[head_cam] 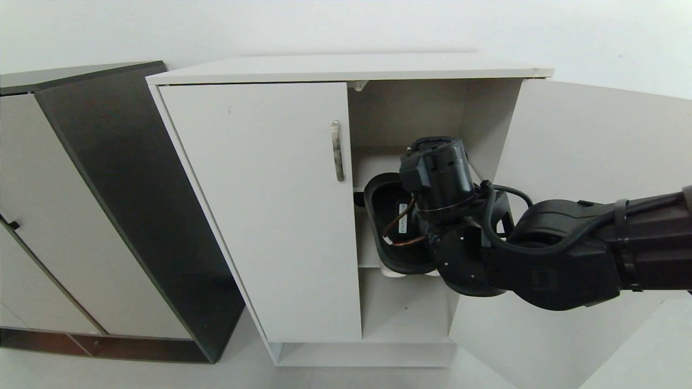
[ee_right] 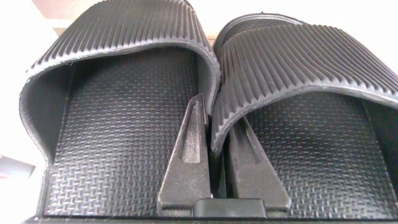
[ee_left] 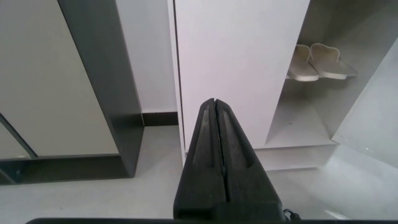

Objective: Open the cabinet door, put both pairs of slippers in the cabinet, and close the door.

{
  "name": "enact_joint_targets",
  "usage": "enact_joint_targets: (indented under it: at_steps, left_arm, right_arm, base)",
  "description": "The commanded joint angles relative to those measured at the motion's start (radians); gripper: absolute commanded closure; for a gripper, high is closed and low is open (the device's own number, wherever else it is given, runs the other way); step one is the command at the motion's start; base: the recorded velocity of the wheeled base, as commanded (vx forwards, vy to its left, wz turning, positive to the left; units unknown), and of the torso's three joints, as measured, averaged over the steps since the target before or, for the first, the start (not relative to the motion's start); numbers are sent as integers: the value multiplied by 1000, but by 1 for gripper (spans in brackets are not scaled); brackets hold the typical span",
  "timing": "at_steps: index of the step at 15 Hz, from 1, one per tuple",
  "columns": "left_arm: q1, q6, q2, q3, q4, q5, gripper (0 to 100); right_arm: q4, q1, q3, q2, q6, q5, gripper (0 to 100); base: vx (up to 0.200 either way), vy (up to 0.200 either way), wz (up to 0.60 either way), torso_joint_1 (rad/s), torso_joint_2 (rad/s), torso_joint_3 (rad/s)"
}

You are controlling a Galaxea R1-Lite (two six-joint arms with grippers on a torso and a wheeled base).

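Fingers (ee_right: 186,162) of the right gripper (ee_right: 216,115) are clamped on the adjoining inner sides of the black slippers (head_cam: 386,227), which are held in the open right half of the cabinet (head_cam: 346,67), at the front edge of its middle shelf (head_cam: 367,265). White slippers (ee_left: 320,62) are laid on that shelf, just beneath the black pair. The left gripper (ee_left: 214,106) is pressed together on nothing, before the closed left door (head_cam: 254,205); the right door (head_cam: 584,151) is swung wide

A plain white wall (head_cam: 594,32) backs a dark-sided cupboard (head_cam: 135,216) on pale floor (head_cam: 135,375).
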Motion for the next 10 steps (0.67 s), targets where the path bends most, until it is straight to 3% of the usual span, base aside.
enact_joint_targets:
  at_steps: [1, 10]
  left_arm:
    - [0, 0, 1, 0, 0, 0, 100]
    - [0, 0, 1, 0, 0, 0, 100]
  right_arm:
    - [1, -4, 5, 0, -1, 0, 100]
    - [-1, -27, 3, 7, -3, 0, 100]
  base:
    - [200, 0, 0, -2, 2, -7]
    - [200, 0, 0, -2, 3, 4]
